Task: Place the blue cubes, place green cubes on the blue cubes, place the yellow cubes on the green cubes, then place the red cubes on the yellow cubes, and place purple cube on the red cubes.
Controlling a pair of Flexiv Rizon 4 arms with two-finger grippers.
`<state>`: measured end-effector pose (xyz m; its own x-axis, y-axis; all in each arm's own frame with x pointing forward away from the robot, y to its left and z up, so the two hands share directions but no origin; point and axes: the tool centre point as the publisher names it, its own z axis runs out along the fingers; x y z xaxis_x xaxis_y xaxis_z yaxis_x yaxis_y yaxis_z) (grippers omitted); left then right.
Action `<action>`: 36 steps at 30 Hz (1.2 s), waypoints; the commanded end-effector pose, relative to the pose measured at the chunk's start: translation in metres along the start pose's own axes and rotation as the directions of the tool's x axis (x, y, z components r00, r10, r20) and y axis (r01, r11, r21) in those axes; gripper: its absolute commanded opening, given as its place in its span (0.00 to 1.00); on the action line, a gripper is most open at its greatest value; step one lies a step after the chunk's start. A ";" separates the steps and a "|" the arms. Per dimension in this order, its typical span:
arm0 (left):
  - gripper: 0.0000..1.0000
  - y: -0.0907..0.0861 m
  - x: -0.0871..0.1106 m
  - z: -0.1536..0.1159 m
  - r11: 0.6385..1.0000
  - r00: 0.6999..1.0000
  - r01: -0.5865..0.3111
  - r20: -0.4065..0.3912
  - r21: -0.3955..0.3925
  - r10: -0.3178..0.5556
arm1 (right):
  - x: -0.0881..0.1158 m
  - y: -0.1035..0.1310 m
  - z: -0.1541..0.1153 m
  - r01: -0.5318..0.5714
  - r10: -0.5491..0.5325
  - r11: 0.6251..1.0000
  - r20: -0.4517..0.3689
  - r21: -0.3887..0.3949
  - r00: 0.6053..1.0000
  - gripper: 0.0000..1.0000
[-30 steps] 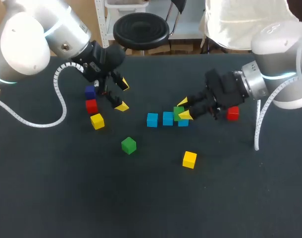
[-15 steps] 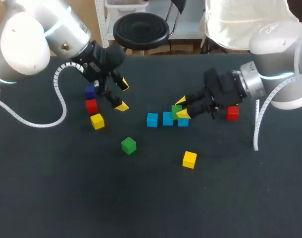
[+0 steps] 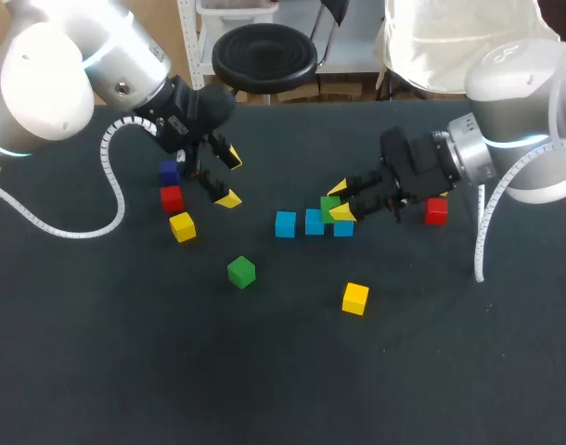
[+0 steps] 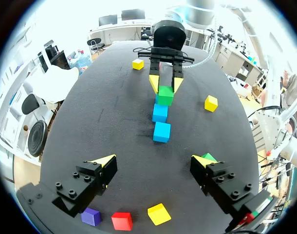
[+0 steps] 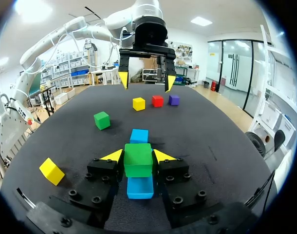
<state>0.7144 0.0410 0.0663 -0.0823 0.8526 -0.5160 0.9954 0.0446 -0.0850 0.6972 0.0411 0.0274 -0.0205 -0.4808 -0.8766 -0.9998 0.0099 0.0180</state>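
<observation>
My right gripper (image 3: 336, 203) is shut on a green cube (image 3: 330, 207) (image 5: 138, 160), held just over the right part of a row of three blue cubes (image 3: 285, 223) (image 3: 315, 222) (image 3: 345, 228). In the right wrist view one blue cube (image 5: 139, 187) shows under the green one and another (image 5: 139, 136) ahead of it. My left gripper (image 3: 225, 177) (image 4: 153, 168) hangs open and empty at the back left. Beside it lie a purple cube (image 3: 169, 171), a red cube (image 3: 172, 197) and a yellow cube (image 3: 182, 226).
A second green cube (image 3: 241, 271) lies in front of the blue row, and a yellow cube (image 3: 355, 298) sits nearer the front. A red cube (image 3: 437, 211) rests by my right wrist. Another yellow cube (image 4: 138, 64) lies beyond my right arm.
My right gripper has shifted slightly left and back with the green cube. The left arm and the loose cubes have stayed put.
</observation>
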 end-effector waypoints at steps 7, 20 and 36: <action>1.00 0.000 0.001 0.000 1.000 1.000 -0.002 0.002 -0.001 0.002 | 0.002 0.001 0.000 -0.004 0.004 1.000 0.006 0.000 1.000 0.00; 1.00 0.000 0.001 0.000 1.000 1.000 -0.002 0.002 -0.001 0.002 | 0.003 -0.001 0.000 -0.002 0.002 1.000 0.009 -0.004 1.000 0.00; 1.00 0.000 0.001 0.000 1.000 1.000 -0.002 0.002 -0.001 0.002 | 0.002 -0.003 0.001 -0.005 0.005 1.000 0.005 -0.005 1.000 0.00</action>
<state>0.7144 0.0410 0.0663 -0.0823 0.8526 -0.5160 0.9954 0.0446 -0.0850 0.6996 0.0408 0.0246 -0.0241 -0.4757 -0.8793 -0.9997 0.0093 0.0224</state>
